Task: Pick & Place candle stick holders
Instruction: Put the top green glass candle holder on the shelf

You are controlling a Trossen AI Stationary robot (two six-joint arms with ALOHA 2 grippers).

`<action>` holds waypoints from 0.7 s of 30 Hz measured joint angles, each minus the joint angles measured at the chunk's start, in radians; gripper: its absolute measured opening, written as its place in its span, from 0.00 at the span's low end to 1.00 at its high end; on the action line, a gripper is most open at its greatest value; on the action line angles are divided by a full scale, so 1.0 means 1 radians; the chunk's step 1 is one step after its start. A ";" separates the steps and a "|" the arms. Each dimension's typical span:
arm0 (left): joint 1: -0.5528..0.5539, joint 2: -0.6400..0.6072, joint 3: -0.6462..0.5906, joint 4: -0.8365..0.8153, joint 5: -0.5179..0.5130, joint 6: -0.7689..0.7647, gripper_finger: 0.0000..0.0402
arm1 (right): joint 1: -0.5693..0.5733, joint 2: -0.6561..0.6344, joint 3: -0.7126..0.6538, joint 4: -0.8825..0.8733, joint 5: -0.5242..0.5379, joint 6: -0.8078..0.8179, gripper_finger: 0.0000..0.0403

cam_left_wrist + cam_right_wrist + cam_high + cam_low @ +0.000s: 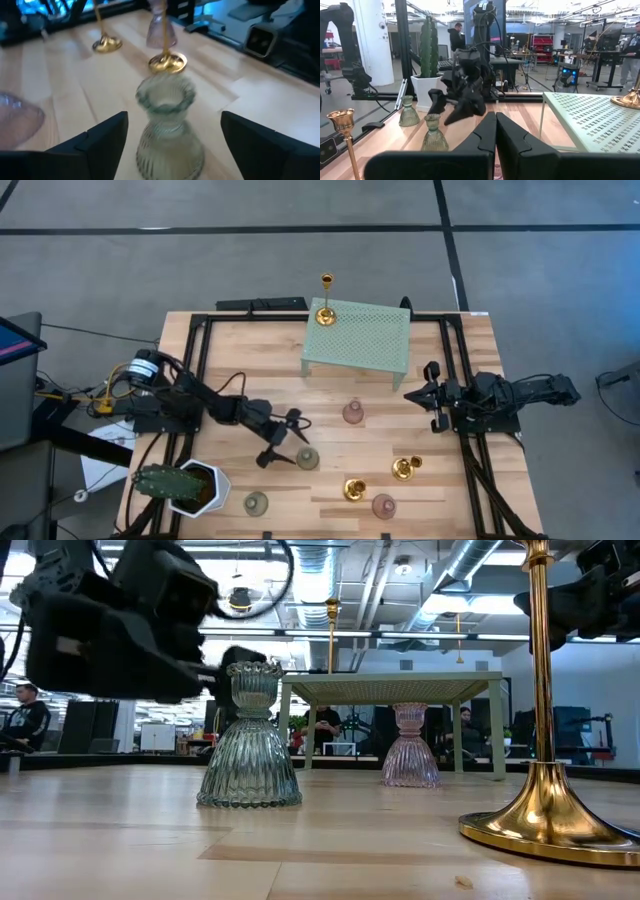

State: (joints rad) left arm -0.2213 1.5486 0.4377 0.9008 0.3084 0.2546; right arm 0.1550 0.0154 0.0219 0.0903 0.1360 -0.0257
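Mint-green perforated stand (357,338) is the landmark here, with the tall gold holder (326,302) standing on its back-left corner. In front of the stand, toward the left, the left gripper (285,439) sits spread wide, released, its fingers flanking a pale green holder (307,458) upright on the wood. A pinkish holder (353,413) stands just in front of the stand. The right gripper (428,394) waits clenched off the stand's front-right corner, and the cactus pot (190,486) sits far front-left.

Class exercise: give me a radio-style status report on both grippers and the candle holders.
Left gripper open, straddling green holder, not gripping. Right gripper shut, empty, beside stand. Tall gold holder on stand. Nothing blocking.
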 joint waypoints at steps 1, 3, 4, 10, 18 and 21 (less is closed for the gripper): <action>0.004 0.019 0.007 0.000 -0.008 -0.007 0.83 | 0.000 0.000 0.000 0.000 0.000 0.000 0.00; 0.007 0.057 0.024 -0.002 -0.013 -0.008 0.86 | 0.000 0.000 0.000 0.002 0.000 0.000 0.00; 0.007 0.077 0.037 -0.002 -0.014 -0.008 0.87 | 0.000 0.000 0.000 0.002 0.000 0.000 0.00; -0.007 0.136 0.094 0.002 -0.001 -0.009 0.89 | 0.000 0.000 0.000 0.000 0.000 0.000 0.00; -0.008 0.130 0.101 0.017 -0.001 -0.009 0.86 | 0.000 0.000 0.000 -0.004 0.000 0.000 0.00; -0.008 0.130 0.101 0.041 -0.001 -0.029 0.85 | 0.000 0.000 0.000 -0.004 0.000 0.000 0.00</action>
State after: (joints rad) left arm -0.2298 1.6787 0.5385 0.9417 0.3077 0.2254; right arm 0.1550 0.0154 0.0219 0.0868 0.1360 -0.0257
